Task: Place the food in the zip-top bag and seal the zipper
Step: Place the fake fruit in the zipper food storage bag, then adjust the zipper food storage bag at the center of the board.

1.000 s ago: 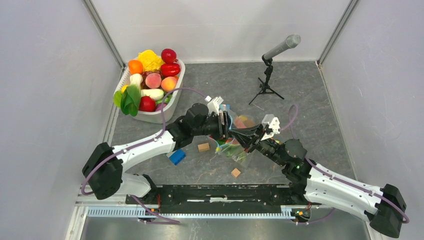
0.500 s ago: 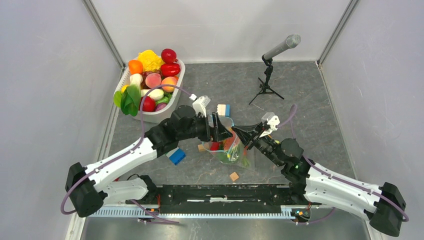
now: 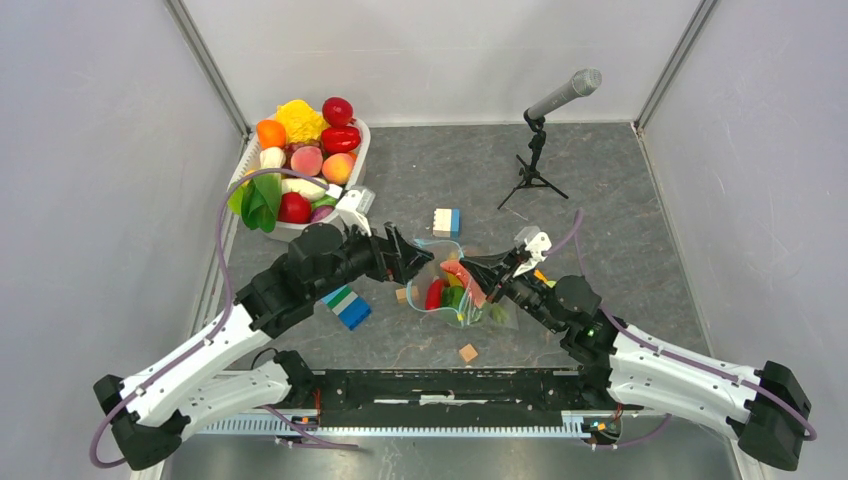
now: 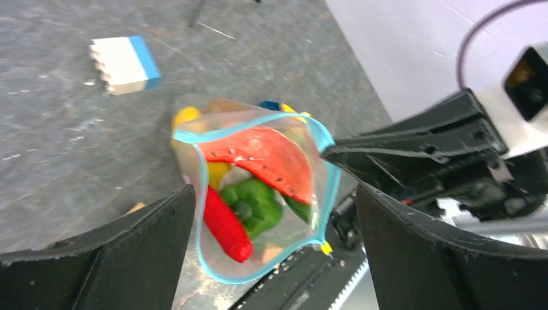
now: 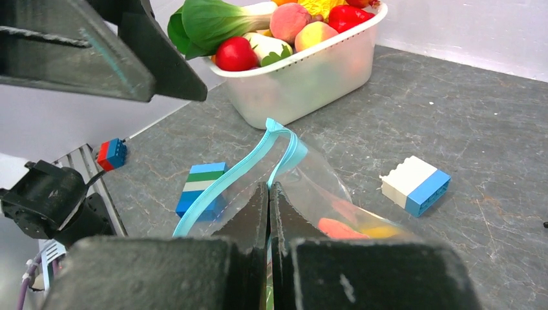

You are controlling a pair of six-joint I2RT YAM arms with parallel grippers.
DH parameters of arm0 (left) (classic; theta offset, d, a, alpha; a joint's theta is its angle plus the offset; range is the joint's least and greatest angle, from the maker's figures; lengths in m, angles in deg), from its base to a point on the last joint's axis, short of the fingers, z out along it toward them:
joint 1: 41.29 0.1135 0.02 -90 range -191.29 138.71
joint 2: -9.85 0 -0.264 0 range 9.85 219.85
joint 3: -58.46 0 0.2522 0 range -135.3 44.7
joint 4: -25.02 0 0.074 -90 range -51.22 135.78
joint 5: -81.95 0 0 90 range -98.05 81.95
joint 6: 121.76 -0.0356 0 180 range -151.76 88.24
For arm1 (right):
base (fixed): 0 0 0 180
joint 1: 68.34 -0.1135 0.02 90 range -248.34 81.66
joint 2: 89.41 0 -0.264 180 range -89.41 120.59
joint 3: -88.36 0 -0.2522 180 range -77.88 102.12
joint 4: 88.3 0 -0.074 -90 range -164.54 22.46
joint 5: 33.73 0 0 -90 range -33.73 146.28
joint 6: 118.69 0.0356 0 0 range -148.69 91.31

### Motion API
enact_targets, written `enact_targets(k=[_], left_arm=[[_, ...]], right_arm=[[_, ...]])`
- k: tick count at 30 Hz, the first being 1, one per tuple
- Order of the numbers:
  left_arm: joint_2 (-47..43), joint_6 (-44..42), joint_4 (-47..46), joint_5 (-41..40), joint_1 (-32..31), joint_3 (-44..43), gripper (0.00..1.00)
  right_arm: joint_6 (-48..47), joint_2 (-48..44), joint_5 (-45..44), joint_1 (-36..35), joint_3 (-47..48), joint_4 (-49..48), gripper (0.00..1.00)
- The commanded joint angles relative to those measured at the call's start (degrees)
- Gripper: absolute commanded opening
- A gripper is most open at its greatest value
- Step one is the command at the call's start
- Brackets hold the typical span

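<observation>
Zip-top bag [image 4: 216, 258]: mouth gaping; food [image 4: 258, 161] inside plain from left wrist, barely from right wrist.
Right gripper [image 5: 269, 188]: clamped on bag rim.
Left gripper [image 4: 273, 194]: spread wide, empty.

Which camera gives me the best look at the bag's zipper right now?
Left wrist: the zipper shows as a nearly whole loop around the open mouth. Right wrist catches only one stretch, rising to a fold. Top external shows it small and thin.
</observation>
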Motion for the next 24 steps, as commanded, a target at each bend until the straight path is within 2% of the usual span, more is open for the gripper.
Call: enact_targets(k=[1, 6, 14, 24], left_arm=[[-2.7, -4.5, 4.1, -12.2, -0.1, 0.1, 1.0], [-4.0, -5.0, 5.5, -16.3, -0.1, 1.8, 1.0], [0.1, -5.2, 7.0, -18.0, -0.1, 1.4, 1.0], [0.2, -5.7, 6.6, -15.4, 0.4, 2.0, 1.0]], right_arm=[[-1.7, -0.3, 2.2, 0.0, 2.4, -0.6, 0.0], [-3.4, 2.0, 5.4, 0.0, 5.0, 1.2, 0.0], [-3.0, 1.8, 5.6, 0.0, 5.2, 0.9, 0.0], [-3.1, 1.0, 5.1, 0.0, 5.7, 2.2, 0.0]])
